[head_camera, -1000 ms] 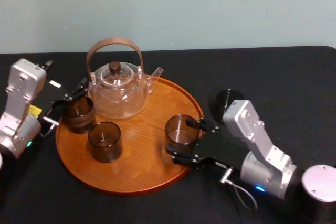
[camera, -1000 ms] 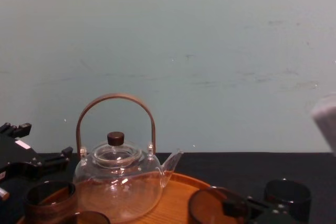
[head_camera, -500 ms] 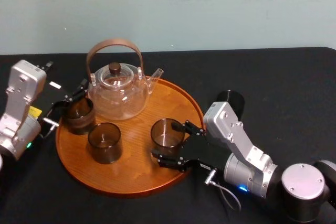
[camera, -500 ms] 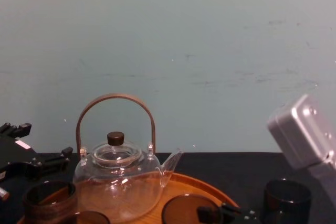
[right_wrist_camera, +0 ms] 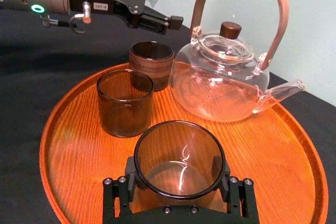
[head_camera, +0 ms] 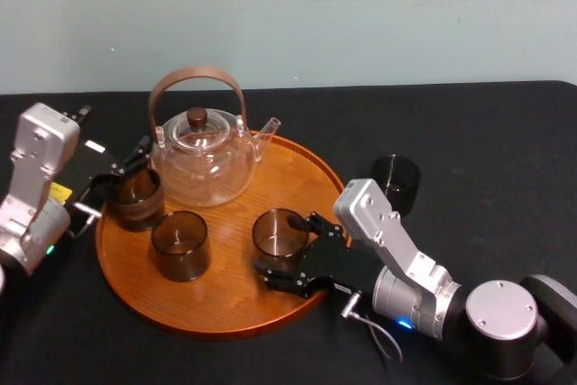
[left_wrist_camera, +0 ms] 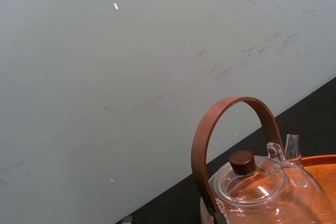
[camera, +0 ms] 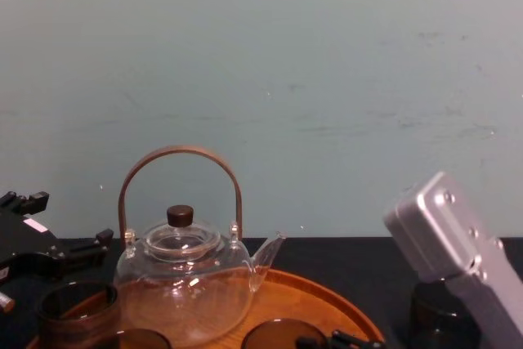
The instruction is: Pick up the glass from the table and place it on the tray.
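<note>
On the matt black table [head_camera: 469, 132], the right tool [head_camera: 278, 246] pinches the smoky glass tumbler [head_camera: 278, 228] at 3 o'clock on the round orange-brown wooden tray [head_camera: 225, 302], release pending; the left tool [head_camera: 113, 178] sits spread at 10 o'clock.

Left arm [head_camera: 41, 142] and right arm [head_camera: 379, 223] were silver-grey with boxy housings. Left gripper [right_wrist_camera: 170, 6] and right gripper [head_camera: 276, 243] were black, tiny screws on the right one. Green light [right_wrist_camera: 37, 8] on the left, blue light [head_camera: 403, 323] on the right.
</note>
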`<state>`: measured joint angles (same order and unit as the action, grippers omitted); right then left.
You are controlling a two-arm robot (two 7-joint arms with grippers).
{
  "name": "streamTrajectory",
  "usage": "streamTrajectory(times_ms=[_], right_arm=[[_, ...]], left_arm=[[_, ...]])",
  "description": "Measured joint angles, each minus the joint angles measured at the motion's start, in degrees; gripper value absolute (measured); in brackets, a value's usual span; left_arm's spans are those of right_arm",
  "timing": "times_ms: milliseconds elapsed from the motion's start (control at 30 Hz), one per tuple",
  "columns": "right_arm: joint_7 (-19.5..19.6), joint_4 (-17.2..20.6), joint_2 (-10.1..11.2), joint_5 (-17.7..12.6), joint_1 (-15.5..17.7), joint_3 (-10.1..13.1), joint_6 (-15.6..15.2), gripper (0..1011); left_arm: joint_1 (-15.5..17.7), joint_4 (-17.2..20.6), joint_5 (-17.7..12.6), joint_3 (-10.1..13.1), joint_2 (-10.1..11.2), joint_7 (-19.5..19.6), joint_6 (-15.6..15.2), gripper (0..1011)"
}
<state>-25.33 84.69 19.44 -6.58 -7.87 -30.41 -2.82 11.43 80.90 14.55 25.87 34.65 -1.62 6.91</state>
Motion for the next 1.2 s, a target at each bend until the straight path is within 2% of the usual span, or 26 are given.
streamTrajectory(times_ms=[500,600,633,933,1100,1200], right_arm=[[0.2,-1.05,-0.61,0.69,-0.25,-0.35,0.65,909],[0.2,-0.99,-0.58,0.66,-0.24,-0.32,0.62,954],[0.2,-0.97,-0.56,0.65,-0.24,-0.32,0.6,997],[-0.28,-0.96,-0.49,-0.01,-0.15,0.01,0.62,1002],[-0.29,-0.43,-0.23,-0.42,0.13,0.53,1.08,1002],[-0.42,1.62,0.56,-1.24,0.86,1.47,2.11,1002]], left_arm=[[0.0,0.0,0.0,0.0,0.0,0.0,0.0,1001],[0.0,0.0,0.0,0.0,0.0,0.0,0.0,1001],[0.0,0.0,0.0,0.0,0.0,0.0,0.0,1001],[0.0,0.0,0.0,0.0,0.0,0.0,0.0,1001],[0.0,0.0,0.0,0.0,0.0,0.0,0.0,1001],[0.0,0.0,0.0,0.0,0.0,0.0,0.0,1001]])
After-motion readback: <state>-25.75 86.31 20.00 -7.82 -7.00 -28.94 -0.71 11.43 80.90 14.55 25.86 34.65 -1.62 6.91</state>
